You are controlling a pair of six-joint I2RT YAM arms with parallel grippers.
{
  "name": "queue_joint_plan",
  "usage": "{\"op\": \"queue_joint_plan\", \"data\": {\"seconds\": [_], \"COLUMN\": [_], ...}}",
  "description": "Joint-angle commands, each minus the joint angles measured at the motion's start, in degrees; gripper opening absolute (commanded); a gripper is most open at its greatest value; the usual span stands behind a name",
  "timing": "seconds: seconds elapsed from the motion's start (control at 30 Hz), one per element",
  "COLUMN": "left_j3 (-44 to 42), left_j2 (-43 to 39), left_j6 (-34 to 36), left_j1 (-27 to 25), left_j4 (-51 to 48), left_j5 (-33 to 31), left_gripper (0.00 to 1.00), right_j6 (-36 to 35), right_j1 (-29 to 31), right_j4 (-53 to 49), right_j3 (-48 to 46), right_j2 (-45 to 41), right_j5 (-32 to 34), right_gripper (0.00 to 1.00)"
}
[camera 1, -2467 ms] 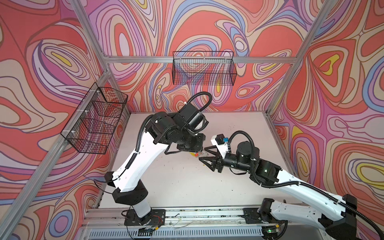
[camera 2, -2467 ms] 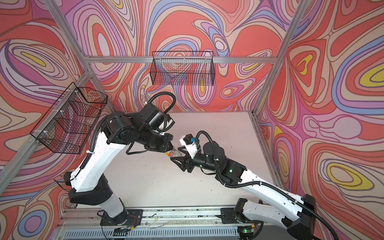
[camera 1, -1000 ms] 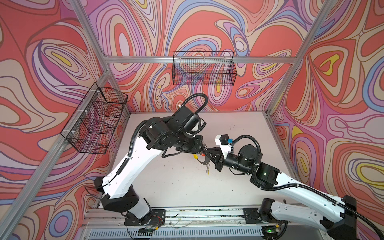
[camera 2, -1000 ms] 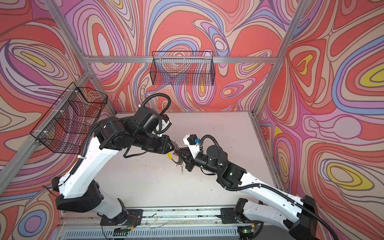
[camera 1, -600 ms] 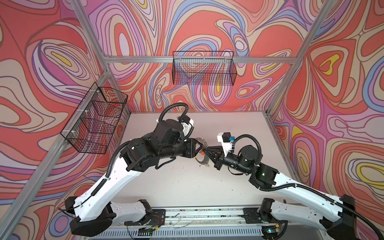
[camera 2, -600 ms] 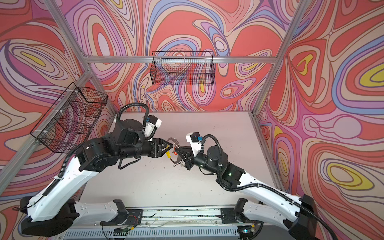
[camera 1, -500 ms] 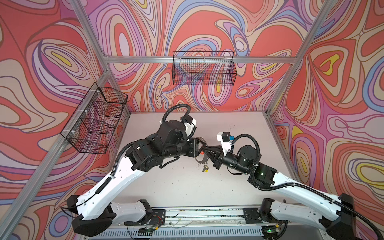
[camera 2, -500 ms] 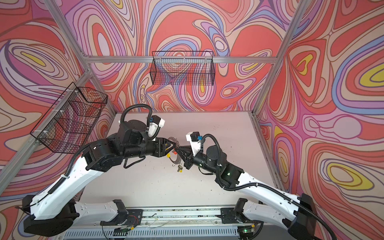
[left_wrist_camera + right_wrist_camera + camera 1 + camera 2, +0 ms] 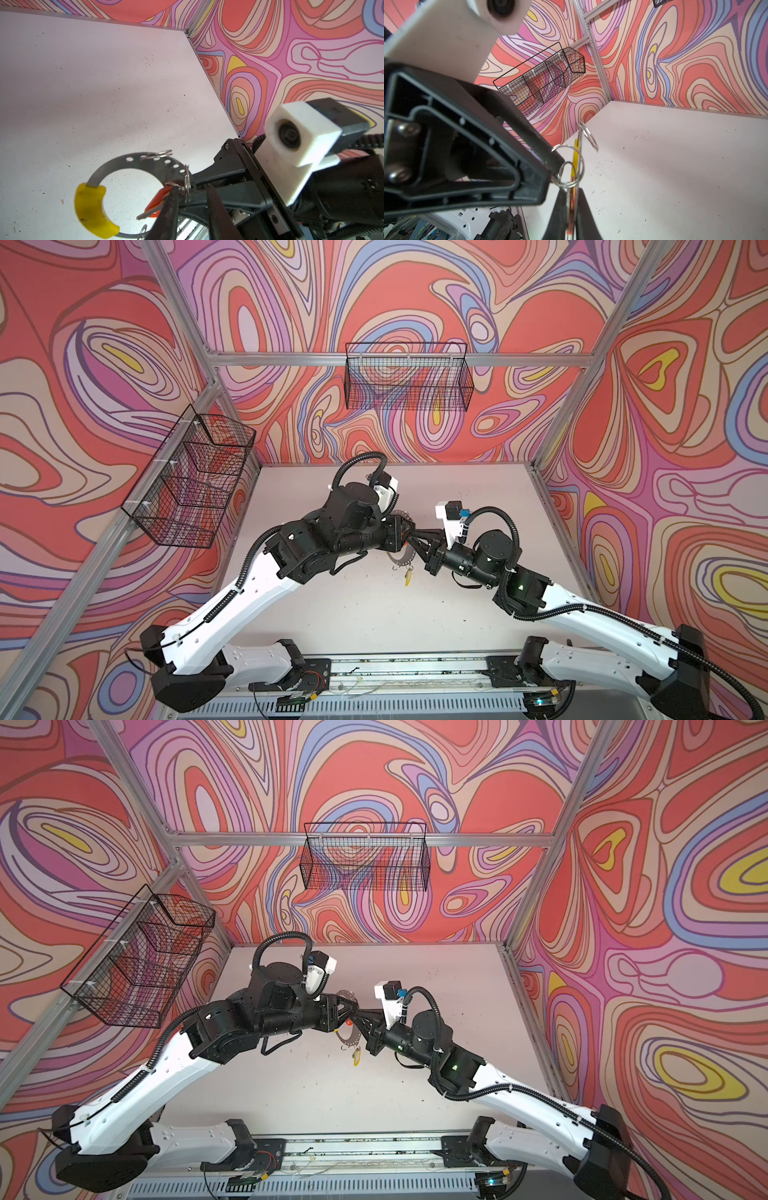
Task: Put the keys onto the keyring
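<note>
The keyring [image 9: 133, 161], a flat grey ring with a yellow arc [image 9: 91, 209], hangs above the table between both arms. My right gripper [image 9: 572, 199] is shut on its rim, seen edge-on in the right wrist view. A key with a red tag [image 9: 158, 199] hangs from a small wire split ring [image 9: 188, 182] on the rim. My left gripper [image 9: 193, 191] is at that spot, fingers apart, one fingertip [image 9: 173, 193] touching the red key's wire ring. In both top views a yellow-tagged key [image 9: 408, 576] [image 9: 356, 1056] dangles below the keyring [image 9: 347, 1038].
A black wire basket [image 9: 191, 485] hangs on the left wall and another [image 9: 409, 381] on the back wall. The white table [image 9: 374, 614] lies below, with the arms' mounting rail [image 9: 399, 672] along its front edge.
Over the last second my left arm turned its gripper, its fingertips staying at the keyring. The right gripper kept its hold in about the same place.
</note>
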Motion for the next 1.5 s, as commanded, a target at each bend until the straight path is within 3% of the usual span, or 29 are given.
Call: {"op": "queue_joint_plan", "data": {"seconds": [0.0, 0.2, 0.97, 1.23, 1.37, 1.47], "left_j3": [-1.12, -2.18, -0.91, -1.05, -0.83, -0.39], "left_j2": [-1.19, -1.99, -2.18, -2.65, -2.65, -2.58], "left_j6": [-0.61, -1.33, 0.23, 0.07, 0.21, 0.39], "left_j1": [-0.33, -0.29, -0.34, -0.35, -0.26, -0.33], "left_j4": [3.25, 5.71, 7.17, 7.28, 7.20, 6.16], "left_j5": [-1.13, -2.21, -2.68, -3.78, -3.56, -3.79], "left_gripper": [0.20, 0.07, 0.24, 0.14, 0.23, 0.25], "right_j6": [1.11, 1.19, 1.13, 1.11, 1.07, 1.13], "right_j1": [-0.03, 0.02, -0.04, 0.01, -0.04, 0.03], "right_j4": [2.77, 3.10, 3.36, 3.44, 3.53, 3.58], "right_j3": [-0.18, -0.41, -0.32, -0.32, -0.32, -0.32], "right_j2": [0.06, 0.50, 1.29, 1.64, 1.64, 1.57], "right_j5": [-0.42, -0.41, -1.05, -1.35, -1.37, -1.45], "right_gripper": [0.00, 0.00, 0.00, 0.00, 0.00, 0.00]}}
